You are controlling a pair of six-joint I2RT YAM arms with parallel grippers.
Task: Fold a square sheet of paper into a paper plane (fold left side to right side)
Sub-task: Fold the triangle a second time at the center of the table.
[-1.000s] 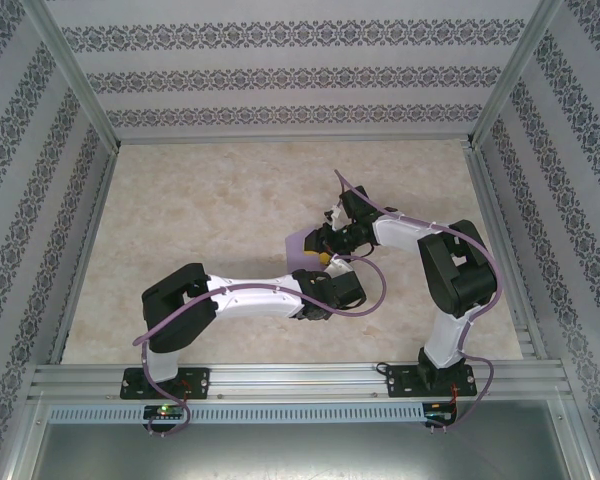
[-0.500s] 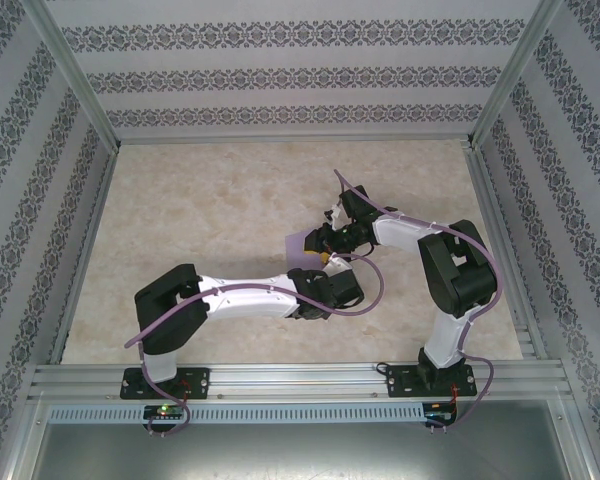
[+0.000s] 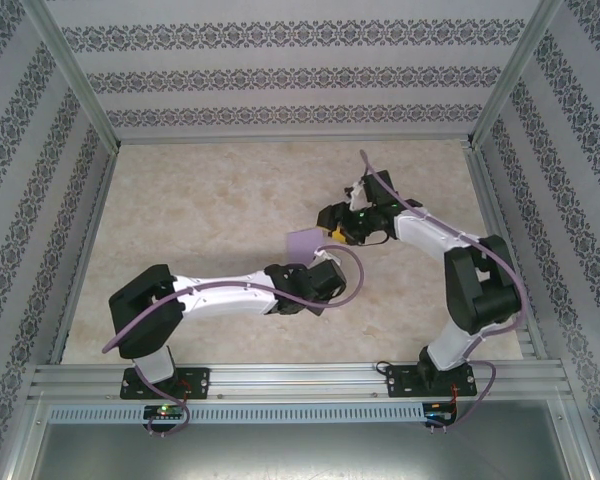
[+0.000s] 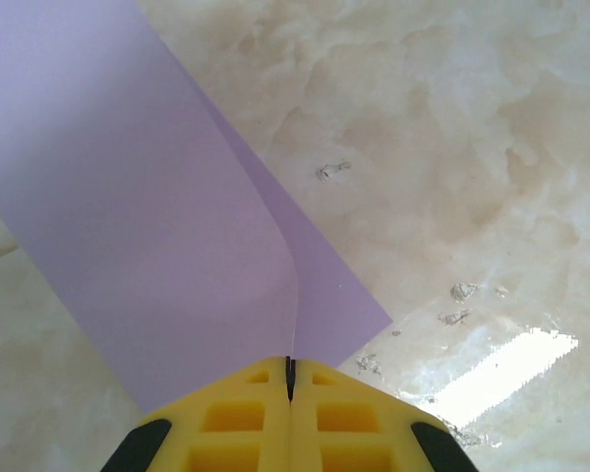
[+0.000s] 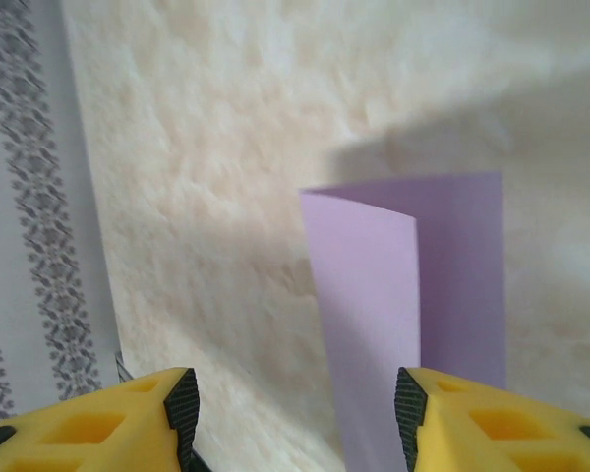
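Note:
The square sheet of paper (image 3: 300, 243) is lilac and lies mid-table, bent over on itself. It does not have the shape of a paper plane. In the left wrist view the upper flap (image 4: 147, 216) curls over the lower layer (image 4: 334, 295), which lies flat on the table. My left gripper (image 4: 290, 369) is shut, with the sheet's near edge pinched between its yellow fingers. It reaches the sheet from the near side (image 3: 318, 262). My right gripper (image 3: 330, 228) hovers just right of the sheet. It is open (image 5: 295, 413) and holds nothing, and the sheet (image 5: 452, 275) stands ahead of it.
The tabletop (image 3: 200, 210) is beige marble. Aluminium rails (image 3: 90, 250) and patterned walls (image 3: 280, 75) enclose it on three sides. Free room lies left of and behind the sheet.
My right gripper has opened wider and drawn back to the right. The left arm's elbow has swung left while its gripper stays shut on the sheet.

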